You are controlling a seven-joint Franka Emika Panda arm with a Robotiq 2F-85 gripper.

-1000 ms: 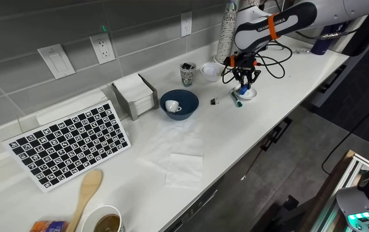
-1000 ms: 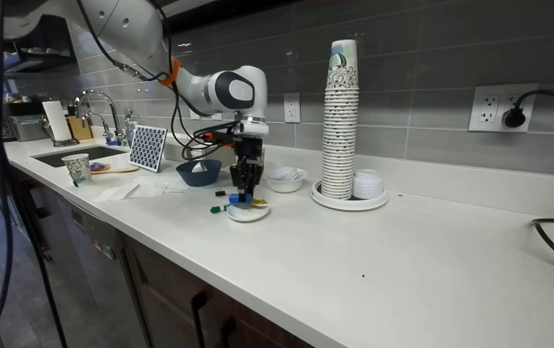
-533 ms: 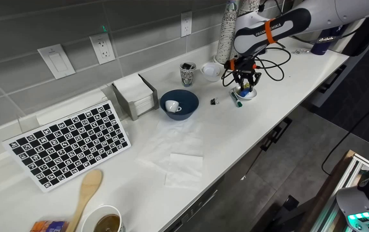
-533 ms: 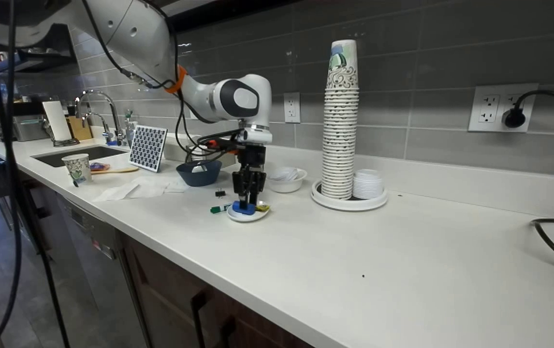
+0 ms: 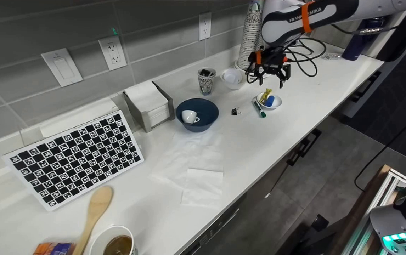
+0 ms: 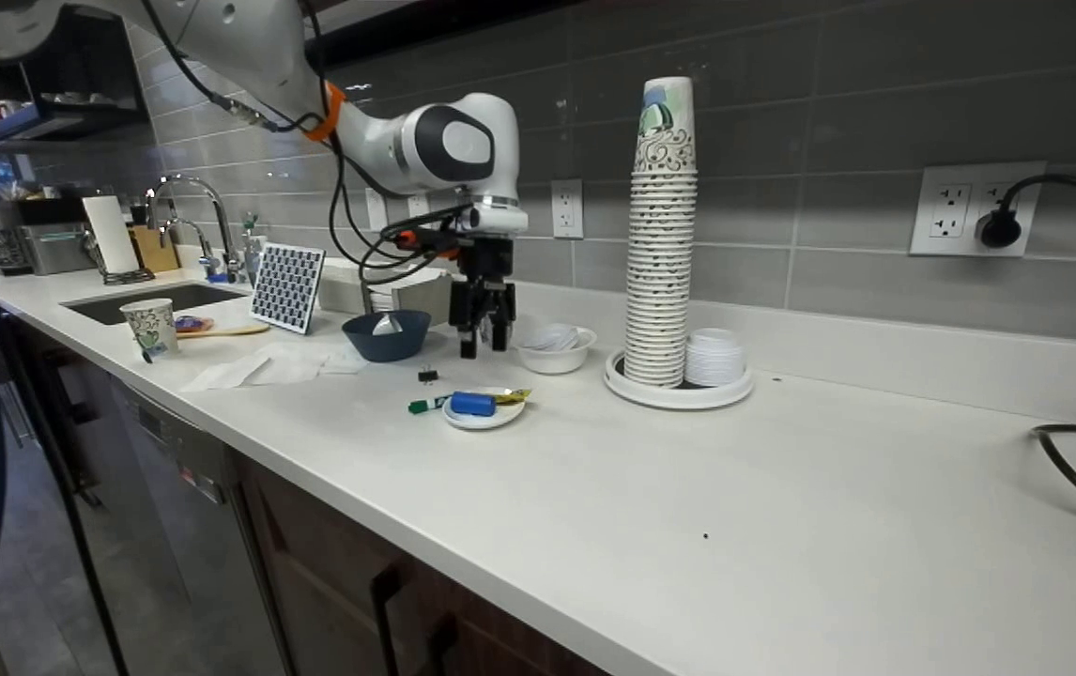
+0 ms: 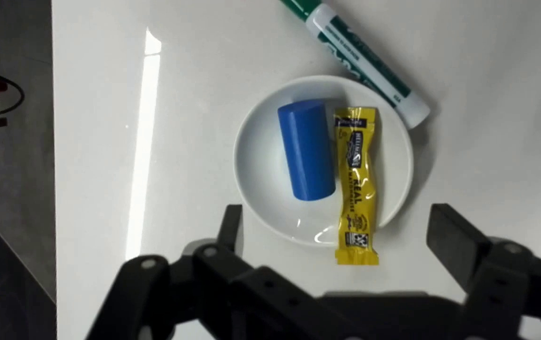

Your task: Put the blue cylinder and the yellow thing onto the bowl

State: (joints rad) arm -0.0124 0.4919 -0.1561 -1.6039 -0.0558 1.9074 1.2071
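The black two-jawed end effector point(image 5: 271, 83), which half a second ago was down at the shallow round white dish point(image 7: 261, 165), has risen well above it, its jaws now spread wide. The smooth solid blue cylinder point(image 7: 307, 151), pinched over that dish a second ago, now lies loose on its side in it.

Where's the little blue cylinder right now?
In the wrist view, the blue cylinder lies on its side in the white bowl, left of the yellow packet; the green marker is outside the bowl, upper right.
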